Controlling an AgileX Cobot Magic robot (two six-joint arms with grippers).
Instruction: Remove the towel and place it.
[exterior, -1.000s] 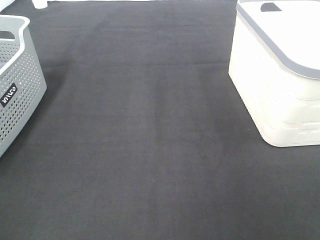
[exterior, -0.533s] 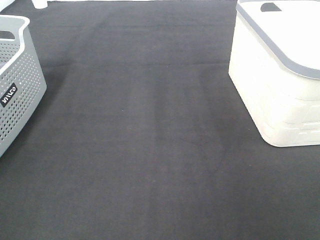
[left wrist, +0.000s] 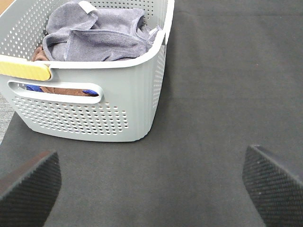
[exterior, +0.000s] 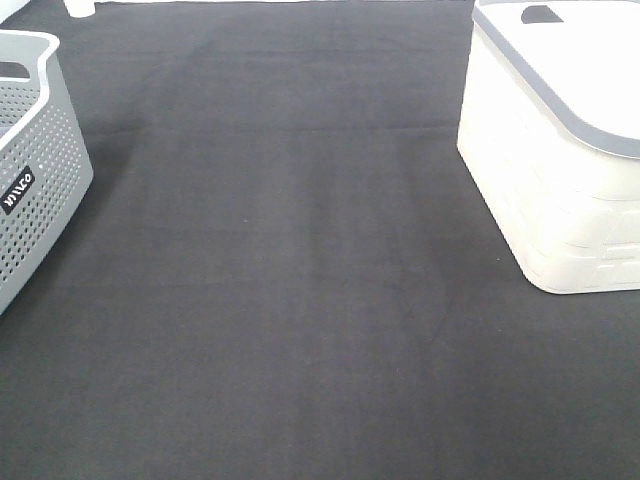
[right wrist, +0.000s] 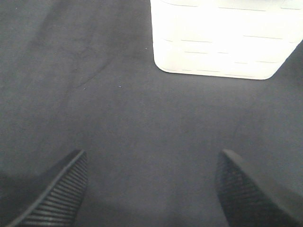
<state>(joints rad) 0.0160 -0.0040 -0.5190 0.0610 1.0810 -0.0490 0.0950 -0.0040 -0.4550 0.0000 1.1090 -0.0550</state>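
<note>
The towel [left wrist: 102,35] is a greyish-lavender cloth with a small white tag, lying crumpled on top inside the grey perforated basket [left wrist: 90,116]. The same basket [exterior: 35,170] stands at the left edge of the exterior high view, where the towel is hidden. My left gripper [left wrist: 151,187] is open and empty above the dark mat, short of the basket. My right gripper [right wrist: 151,189] is open and empty above the mat, short of the white basket [right wrist: 222,40]. Neither gripper shows in the exterior high view.
The white basket with a grey rim [exterior: 560,160] stands at the right. A brown cloth [left wrist: 59,90] lies under the towel in the grey basket, which has a yellow strip [left wrist: 23,70] on its rim. A dark mat [exterior: 300,280] covers the table.
</note>
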